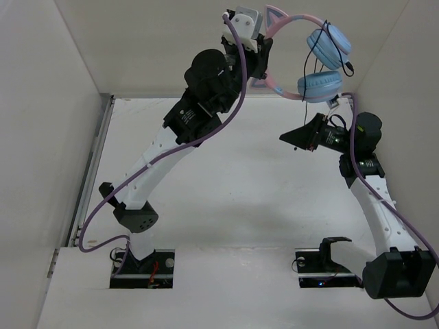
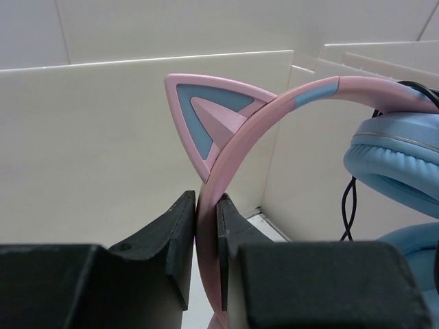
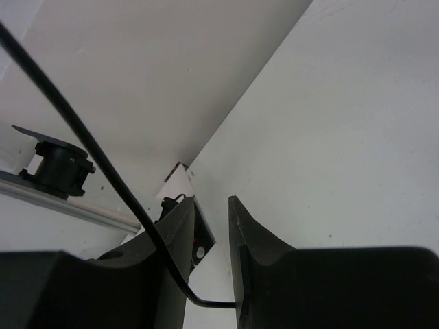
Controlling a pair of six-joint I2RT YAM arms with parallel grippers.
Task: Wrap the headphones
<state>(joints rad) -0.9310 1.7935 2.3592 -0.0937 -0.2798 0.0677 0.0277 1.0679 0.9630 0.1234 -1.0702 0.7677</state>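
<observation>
The headphones point(image 1: 322, 86) hang high at the back: pink headband point(image 2: 274, 110) with a cat ear point(image 2: 206, 113), and two light blue ear cups point(image 2: 398, 154). My left gripper point(image 1: 263, 38) is shut on the headband, which is pinched upright between the fingers in the left wrist view point(image 2: 207, 199). The thin black cable point(image 1: 306, 65) loops round the cups and drops toward my right gripper point(image 1: 291, 137), just below the lower cup. In the right wrist view point(image 3: 212, 202) the jaws stand a little apart. The cable point(image 3: 103, 161) crosses the gap deep between them, not pinched.
White walls enclose the table point(image 1: 247, 185) on the left, back and right. A metal rail point(image 1: 92, 164) runs along the left wall. Thick purple robot cables point(image 1: 226, 116) trail along both arms. A black mount on a rail point(image 3: 62, 168) shows in the right wrist view.
</observation>
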